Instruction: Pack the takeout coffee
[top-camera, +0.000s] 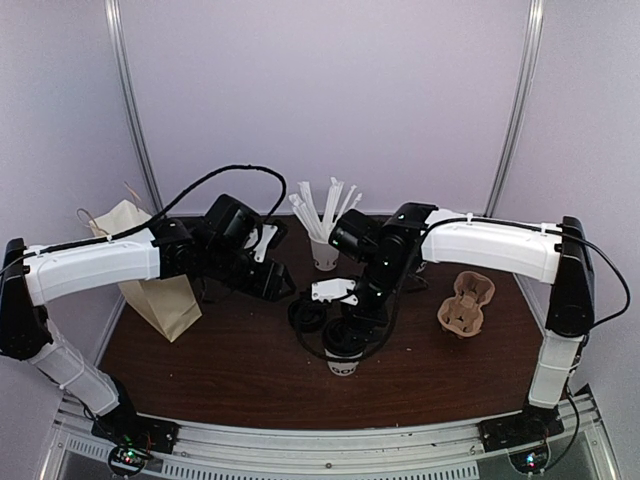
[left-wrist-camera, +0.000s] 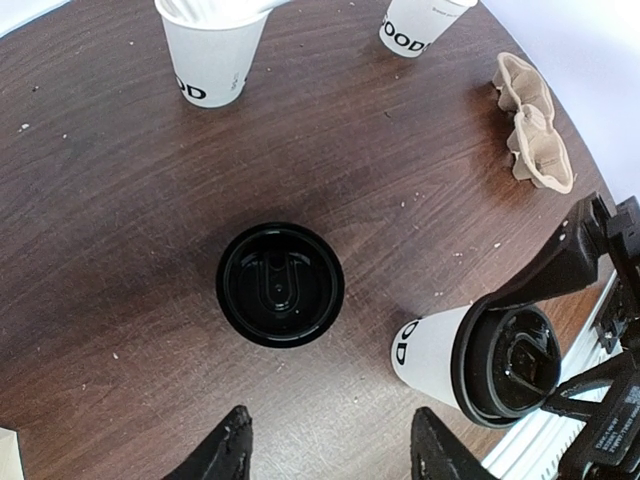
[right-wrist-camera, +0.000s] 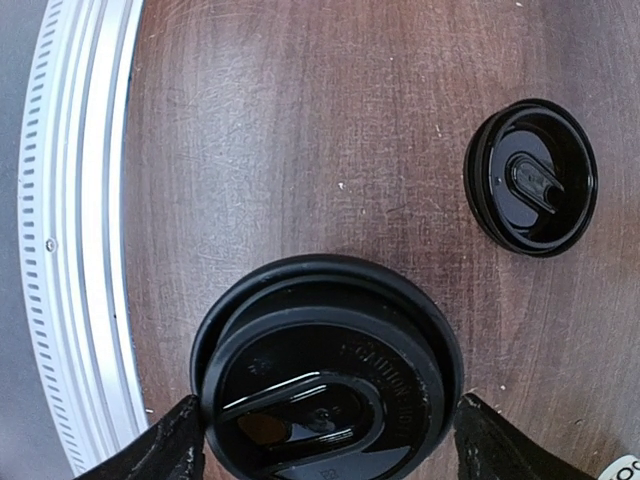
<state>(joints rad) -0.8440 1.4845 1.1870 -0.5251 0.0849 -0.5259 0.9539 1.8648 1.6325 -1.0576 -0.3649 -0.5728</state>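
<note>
Takeout coffee (left-wrist-camera: 430, 350) stands near the front of the table (top-camera: 230, 370). Your right gripper (right-wrist-camera: 325, 450) straddles its lid, fingers wide; contact hidden, so grip can't be told. Lid embossed "CAUTION"; cup print cut to "OD". Beyond, one loose lid (left-wrist-camera: 280, 285) sits below your left gripper (left-wrist-camera: 330, 455), which is spread and empty. Farther: second cup (left-wrist-camera: 210, 65), third cup (left-wrist-camera: 415, 25), tops cropped.

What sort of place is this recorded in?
Probably a robot test booth, not a café: plain pale panel walls, a wooden table on a metal rail, and staged props, the takeout coffee and a paper bag.

White takeout coffee (left-wrist-camera: 425, 350), black-lidded, standing upright
</note>
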